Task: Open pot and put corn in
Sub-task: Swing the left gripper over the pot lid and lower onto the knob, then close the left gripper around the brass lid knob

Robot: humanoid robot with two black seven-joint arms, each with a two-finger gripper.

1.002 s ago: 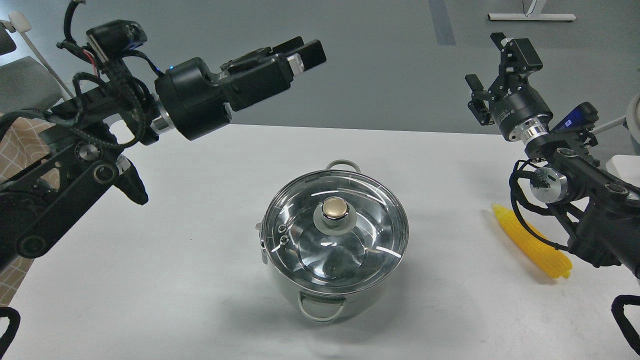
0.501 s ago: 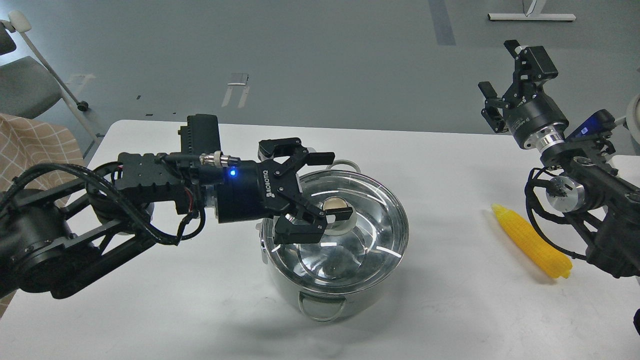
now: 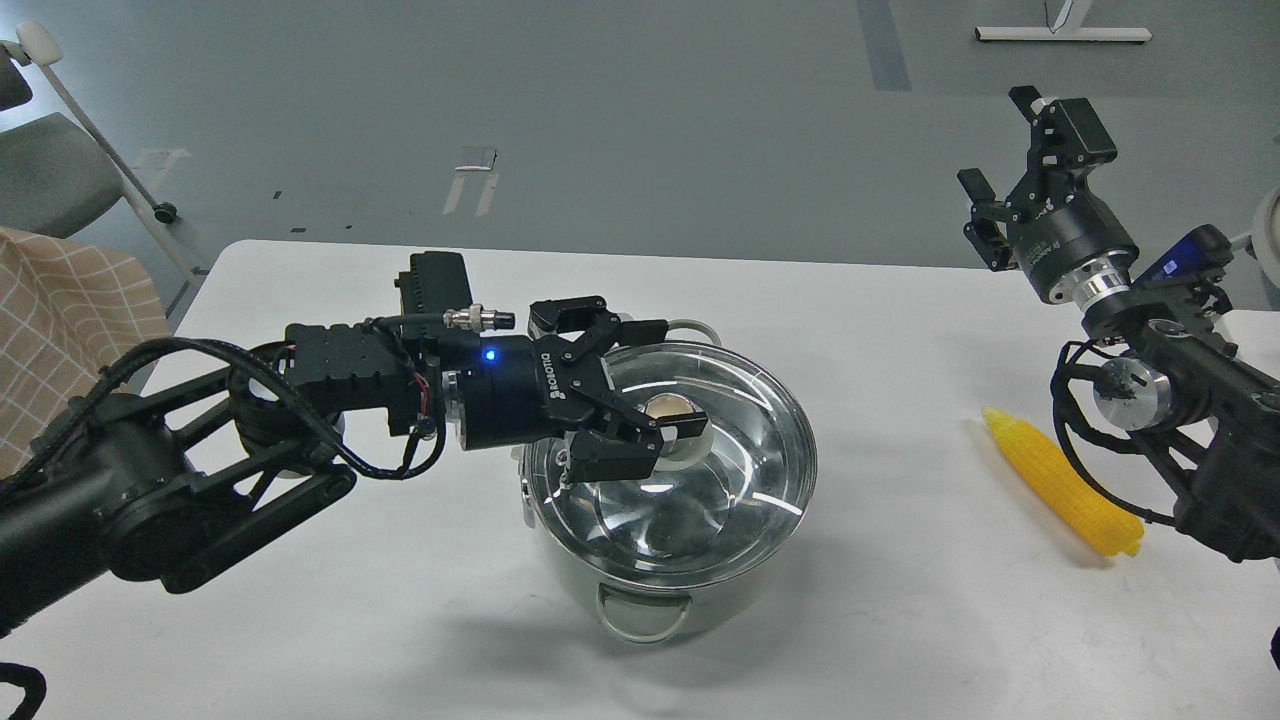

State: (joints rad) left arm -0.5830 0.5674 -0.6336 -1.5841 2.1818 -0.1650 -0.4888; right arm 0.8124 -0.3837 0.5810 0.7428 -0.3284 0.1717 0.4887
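The task had barely begun: the glass lid (image 3: 690, 470) sat on the pot (image 3: 668, 488) at frame center, and the corn (image 3: 1062, 483) lay on the table (image 3: 900, 330) at right. The left gripper (image 3: 670, 400) bracketed the gold knob (image 3: 672, 408), its 2 fingers spread and apparently not clamped. The right gripper (image 3: 1020, 140), upper right, hung open and empty.
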